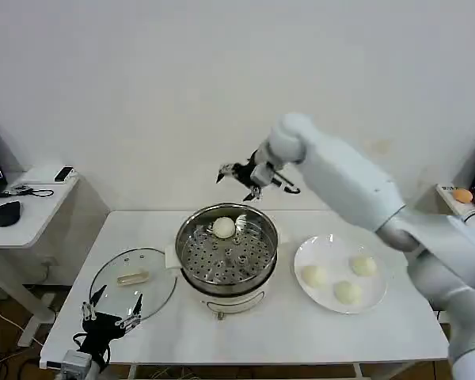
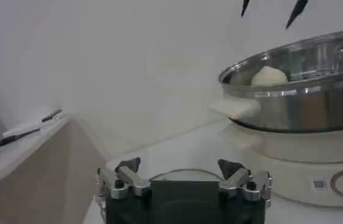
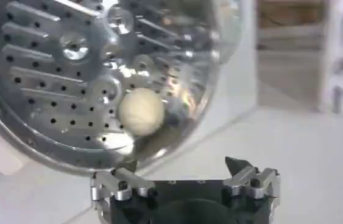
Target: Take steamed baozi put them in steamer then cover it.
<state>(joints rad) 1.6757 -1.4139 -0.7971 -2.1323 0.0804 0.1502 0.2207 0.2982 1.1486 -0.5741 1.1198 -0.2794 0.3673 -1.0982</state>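
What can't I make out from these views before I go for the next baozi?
- Steamer tray, near part: hidden by the pot's front wall in the left wrist view.
- Cover: hidden behind the left gripper body in its wrist view.
- Plate with three baozi: outside both wrist views.
- Right gripper: base cut off in its wrist view.

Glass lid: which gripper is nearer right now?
Left. The left gripper sits open at the table's front edge beside the glass lid. The right gripper hangs open above the steamer, beyond its far rim.
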